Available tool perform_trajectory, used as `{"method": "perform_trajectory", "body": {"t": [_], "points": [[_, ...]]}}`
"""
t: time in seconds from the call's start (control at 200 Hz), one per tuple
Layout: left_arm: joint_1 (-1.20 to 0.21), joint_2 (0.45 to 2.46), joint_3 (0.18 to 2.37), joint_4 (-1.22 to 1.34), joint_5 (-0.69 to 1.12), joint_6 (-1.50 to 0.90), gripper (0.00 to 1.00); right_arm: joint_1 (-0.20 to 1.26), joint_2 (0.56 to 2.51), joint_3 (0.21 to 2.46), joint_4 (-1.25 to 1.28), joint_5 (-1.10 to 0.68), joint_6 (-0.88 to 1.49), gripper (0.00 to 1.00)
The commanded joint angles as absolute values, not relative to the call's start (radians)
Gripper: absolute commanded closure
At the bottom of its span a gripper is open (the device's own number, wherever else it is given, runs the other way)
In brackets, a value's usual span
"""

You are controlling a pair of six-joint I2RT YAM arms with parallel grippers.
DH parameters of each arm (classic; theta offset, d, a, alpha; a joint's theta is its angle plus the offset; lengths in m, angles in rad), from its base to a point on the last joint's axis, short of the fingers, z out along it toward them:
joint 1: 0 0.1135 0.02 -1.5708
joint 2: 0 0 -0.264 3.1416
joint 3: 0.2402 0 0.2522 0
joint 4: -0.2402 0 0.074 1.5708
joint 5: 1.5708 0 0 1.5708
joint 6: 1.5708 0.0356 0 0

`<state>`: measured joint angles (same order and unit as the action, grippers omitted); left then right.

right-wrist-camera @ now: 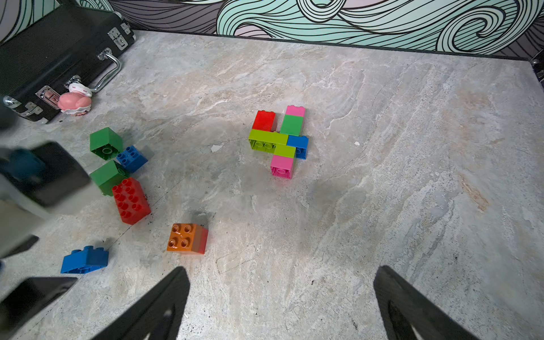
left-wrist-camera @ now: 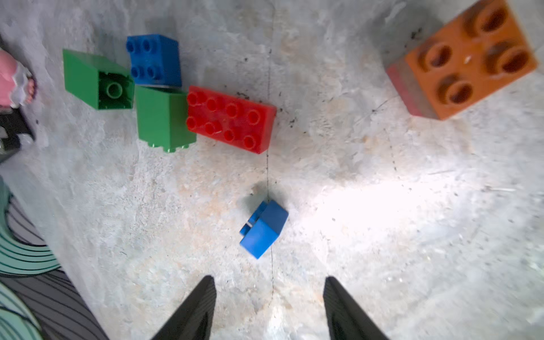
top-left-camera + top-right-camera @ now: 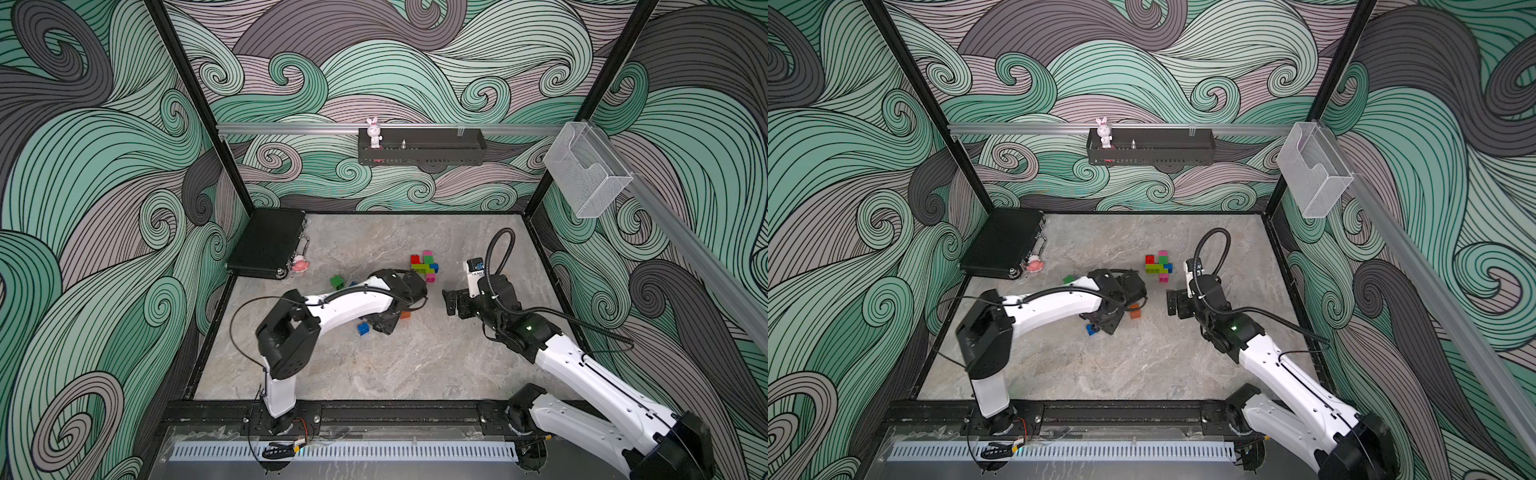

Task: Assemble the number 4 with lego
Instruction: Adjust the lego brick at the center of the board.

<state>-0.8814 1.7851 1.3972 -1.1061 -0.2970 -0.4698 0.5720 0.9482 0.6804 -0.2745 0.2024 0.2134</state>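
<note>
A flat figure of joined lego (image 3: 424, 266) (image 1: 279, 138) in red, pink, green, lime and blue lies on the table at mid-back. Loose bricks lie to its left: two green (image 2: 94, 79) (image 2: 163, 117), a blue one (image 2: 154, 59) and a long red one (image 2: 232, 119). An orange brick (image 2: 465, 61) (image 1: 187, 238) sits alone. A small blue brick (image 2: 263, 229) (image 3: 363, 328) lies tipped just ahead of my left gripper (image 2: 269, 278), which is open and empty above the table. My right gripper (image 1: 282, 267) (image 3: 451, 301) hovers open and empty, right of the orange brick.
A black case (image 3: 268, 243) lies at the back left with a pink toy (image 3: 300, 264) by its latches. On the back wall hangs a black shelf (image 3: 422, 149) with a rabbit figure (image 3: 374, 133). A clear bin (image 3: 586, 170) hangs on the right wall.
</note>
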Motion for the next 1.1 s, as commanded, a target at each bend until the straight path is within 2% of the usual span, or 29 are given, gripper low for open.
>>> {"method": "perform_trajectory", "body": {"t": [0.0, 0.155, 0.52, 0.906, 0.961, 1.036, 1.096], "points": [[-0.794, 1.760, 1.318, -1.025, -0.103, -0.302, 0.35, 0.569, 0.955, 0.709, -0.287, 0.193, 0.208, 0.01], [-0.725, 1.794, 1.280, -1.032, 0.005, -0.210, 0.33, 0.569, 0.953, 0.715, -0.293, 0.196, 0.212, 0.01], [-0.715, 1.891, 1.262, -0.910, -0.031, -0.172, 0.35, 0.568, 0.953, 0.729, -0.308, 0.196, 0.212, 0.01], [-0.715, 1.848, 1.202, -0.907, -0.071, -0.185, 0.69, 0.568, 0.967, 0.725, -0.299, 0.190, 0.215, 0.01], [-0.715, 1.843, 1.194, -0.919, -0.122, -0.204, 0.73, 0.568, 0.973, 0.728, -0.296, 0.186, 0.213, 0.01], [-0.714, 1.839, 1.190, -0.944, -0.259, -0.260, 0.83, 0.569, 0.981, 0.732, -0.290, 0.179, 0.209, 0.01], [-0.714, 1.839, 1.192, -0.981, -0.403, -0.334, 0.86, 0.569, 0.991, 0.733, -0.283, 0.172, 0.204, 0.01]]}}
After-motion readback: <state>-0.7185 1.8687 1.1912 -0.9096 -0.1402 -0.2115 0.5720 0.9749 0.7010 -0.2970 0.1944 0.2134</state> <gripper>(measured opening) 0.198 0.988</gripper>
